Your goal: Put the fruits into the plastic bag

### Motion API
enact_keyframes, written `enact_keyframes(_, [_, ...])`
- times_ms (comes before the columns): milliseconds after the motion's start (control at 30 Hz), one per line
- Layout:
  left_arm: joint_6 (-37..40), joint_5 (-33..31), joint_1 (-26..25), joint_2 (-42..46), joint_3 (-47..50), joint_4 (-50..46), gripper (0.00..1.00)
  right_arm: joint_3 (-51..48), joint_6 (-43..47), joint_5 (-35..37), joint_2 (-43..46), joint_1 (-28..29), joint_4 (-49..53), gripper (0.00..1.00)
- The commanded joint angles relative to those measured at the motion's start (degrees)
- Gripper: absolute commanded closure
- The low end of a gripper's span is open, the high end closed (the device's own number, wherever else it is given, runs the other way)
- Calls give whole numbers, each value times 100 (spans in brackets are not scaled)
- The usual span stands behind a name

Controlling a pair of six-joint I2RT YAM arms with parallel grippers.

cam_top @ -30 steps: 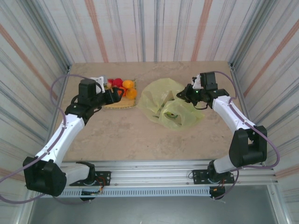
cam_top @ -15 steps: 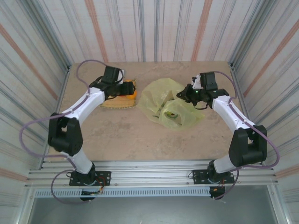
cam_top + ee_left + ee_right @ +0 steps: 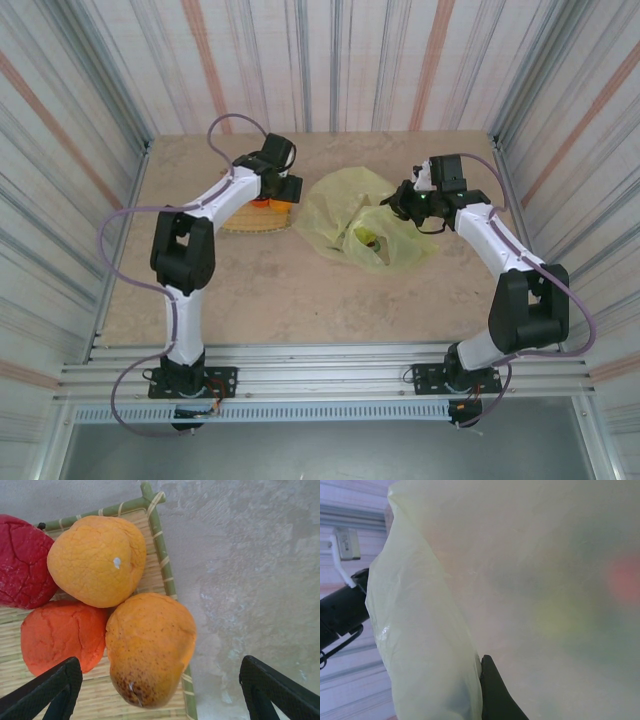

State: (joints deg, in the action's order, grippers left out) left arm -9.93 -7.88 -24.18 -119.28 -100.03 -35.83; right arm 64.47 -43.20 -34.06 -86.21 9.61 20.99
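Striped corrugated walls enclose a beige, mottled counter on three sides. Toward the far left of it a square woven mat is laid flat. In the left wrist view its fine tan reed weave is seen bound at the edge by green strips lashed with pale cord.

Four fruits are clustered tightly near the mat's corner, each touching its neighbours. A dark red one with cracked skin is cut off by the picture's left edge. A rounded yellow-orange one carries a small white speck. A red-orange one is finely cracked. A longer, pear-like orange one is speckled brown at its lower end and overlaps the green border. The left fingers, black and wedge-shaped, are spread wide, with the pear-like fruit between them and clear of both.

Just right of the mat the plastic bag lies crumpled on the counter, thin, translucent and pale yellow-green. Its right rim is raised and pinched by the right fingers, which are pressed together on the film. A small greenish shape is seen inside the bag, too small to identify. In the right wrist view the film is seen close up, and soft red and yellow-green patches behind it are too blurred to be named.
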Motion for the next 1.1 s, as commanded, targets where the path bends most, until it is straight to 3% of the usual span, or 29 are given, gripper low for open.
enact_keyframes(0, [272,-204,-25,-265,-321,-264,14,-60,123,-104,-90,-42,-12,100])
enact_keyframes(1067, [685,-388,-121,-1183,-1045,-574,14,-178,75,-127,-24,-42,-59,100])
